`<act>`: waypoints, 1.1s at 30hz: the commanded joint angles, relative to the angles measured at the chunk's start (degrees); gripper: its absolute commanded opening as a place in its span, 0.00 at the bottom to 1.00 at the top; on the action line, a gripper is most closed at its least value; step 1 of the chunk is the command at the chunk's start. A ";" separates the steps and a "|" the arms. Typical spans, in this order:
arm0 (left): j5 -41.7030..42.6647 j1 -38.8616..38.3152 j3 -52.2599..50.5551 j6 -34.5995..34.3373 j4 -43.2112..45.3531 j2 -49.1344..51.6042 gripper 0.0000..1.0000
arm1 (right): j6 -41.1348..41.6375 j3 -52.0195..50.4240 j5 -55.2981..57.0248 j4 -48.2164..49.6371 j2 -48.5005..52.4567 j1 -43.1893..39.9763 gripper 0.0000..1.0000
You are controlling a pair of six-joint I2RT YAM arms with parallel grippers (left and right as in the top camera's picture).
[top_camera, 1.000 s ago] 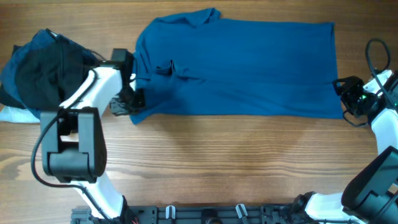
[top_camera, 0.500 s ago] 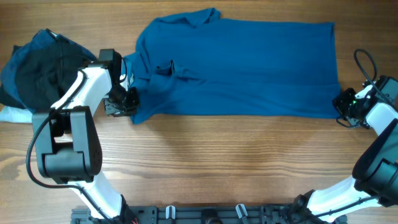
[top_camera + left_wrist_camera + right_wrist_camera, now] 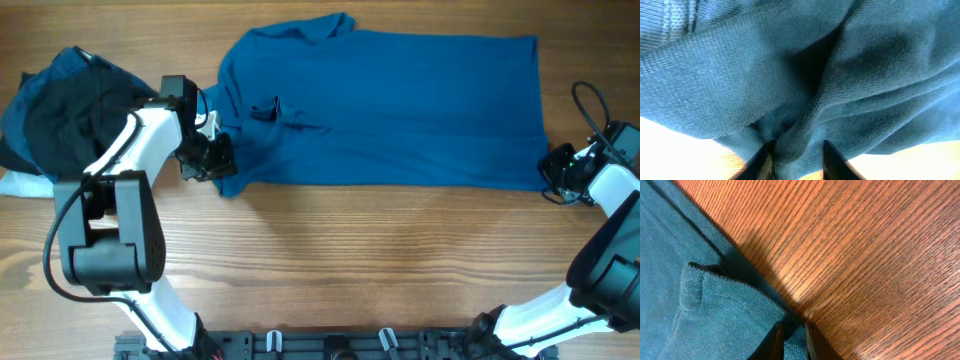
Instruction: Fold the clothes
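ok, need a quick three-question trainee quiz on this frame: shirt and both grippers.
1. True or false: the mid-blue short-sleeved polo shirt lies spread out on the wooden table, collar end at the robot's left.
2. What does the left gripper pinch? A) shirt fabric B) a cable C) nothing
3. Fill in: the right gripper pinches the shirt at its near-right ____.

Key: 1 true; 2 A; 3 corner.

The shirt [image 3: 400, 110] lies across the table [image 3: 380, 260] between left pincer [image 3: 222, 167] and right pincer [image 3: 549, 175]
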 commanded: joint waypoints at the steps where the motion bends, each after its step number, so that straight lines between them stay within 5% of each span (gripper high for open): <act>1: -6.60 -1.29 -0.28 0.35 -0.11 -0.76 0.04 | 0.28 -0.11 3.96 -0.81 1.81 -0.31 0.16; 5: -14.64 0.04 -0.26 0.13 -2.34 -0.79 0.04 | -0.07 -0.11 10.27 -2.38 1.81 -0.31 0.16; 11: -14.43 3.76 -0.26 0.15 -2.19 -0.79 0.04 | 0.13 -0.11 10.32 -2.51 1.81 -0.28 0.16; 15: -12.48 3.58 -0.26 0.13 -1.14 -0.79 0.05 | -6.12 1.44 -2.14 -3.41 0.87 -0.31 0.37; 21: -12.04 3.58 -0.26 0.15 -1.14 -0.79 0.07 | -7.54 4.50 -4.70 -15.26 -2.45 -0.07 0.46; 26: -12.04 3.58 -0.26 0.15 -0.92 -0.79 0.08 | -7.98 3.56 -4.55 -14.43 -2.38 1.77 0.32; 30: -12.07 3.58 -0.26 0.15 -0.94 -0.79 0.08 | -7.89 3.56 -1.95 -13.22 -2.38 2.01 0.06; 33: -12.07 3.58 -0.26 0.15 -0.94 -0.79 0.07 | -7.21 3.58 0.09 -12.96 -2.38 1.90 0.04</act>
